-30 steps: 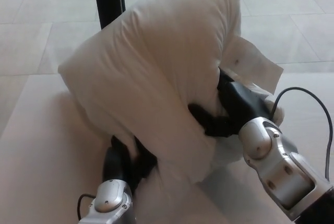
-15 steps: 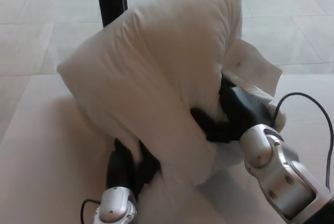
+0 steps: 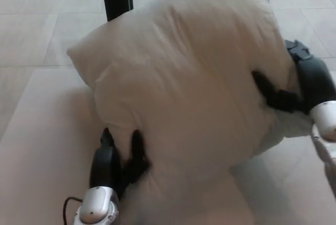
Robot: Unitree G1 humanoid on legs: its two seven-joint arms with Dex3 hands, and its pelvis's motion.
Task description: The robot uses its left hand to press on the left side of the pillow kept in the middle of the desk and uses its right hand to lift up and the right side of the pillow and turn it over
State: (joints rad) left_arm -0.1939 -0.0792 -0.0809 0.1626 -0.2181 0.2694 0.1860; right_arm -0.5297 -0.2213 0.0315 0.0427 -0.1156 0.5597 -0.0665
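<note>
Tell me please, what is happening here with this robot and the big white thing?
The robot is turning over a white pillow on a light desk. Its left hand presses on the pillow's lower left part, close to the desk. Its right hand grips the pillow's right side, fingers dug into the fabric, and holds that side raised high, so the pillow stands up off the desk. The flip is not finished yet.

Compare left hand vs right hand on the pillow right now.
The black left hand sits low at the white fabric pillow's bottom edge, fingers pressing into it; the black right hand sits higher at the pillow's raised right side, fingers hooked into the fabric. The left enters from the bottom edge, the right from the right edge. Both touch the pillow.
</note>
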